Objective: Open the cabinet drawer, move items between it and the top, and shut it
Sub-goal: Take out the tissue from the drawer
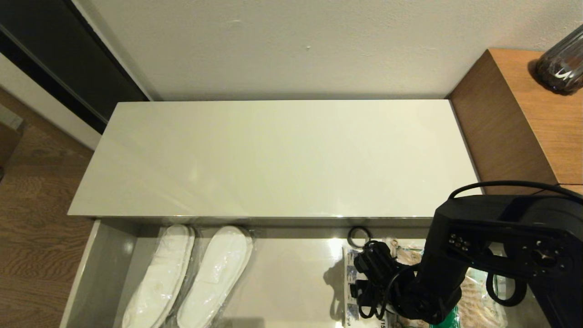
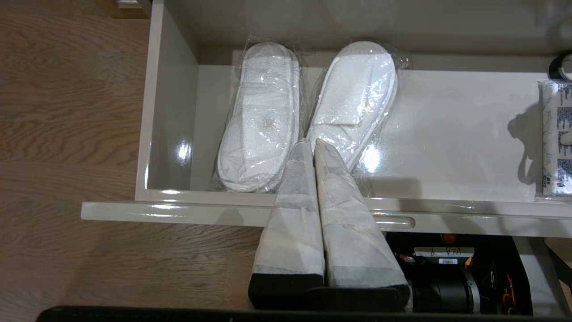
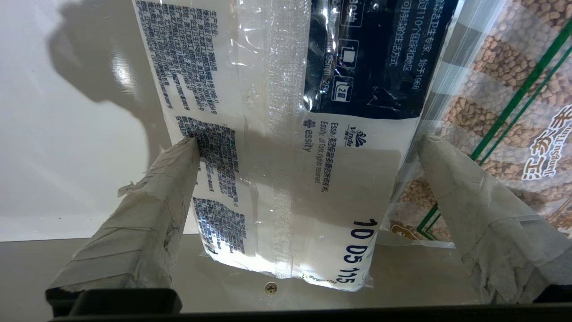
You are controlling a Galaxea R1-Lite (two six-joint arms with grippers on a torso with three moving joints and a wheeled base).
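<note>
Bare drawer floor [image 1: 291, 278] between slippers [image 1: 191, 278] and packets [image 1: 473, 296].

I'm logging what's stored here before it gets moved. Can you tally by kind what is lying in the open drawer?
Slippers wrapped in clear plastic: 2
Flat packets, white packet and clear packet with tan contents: 2
Small black ring: 1
Total: 5

The right tool is open, straddling the white packet; the left tool is shut, above the slippers.

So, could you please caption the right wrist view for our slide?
Right gripper open astride the white packet, beside the clear packet.
</note>
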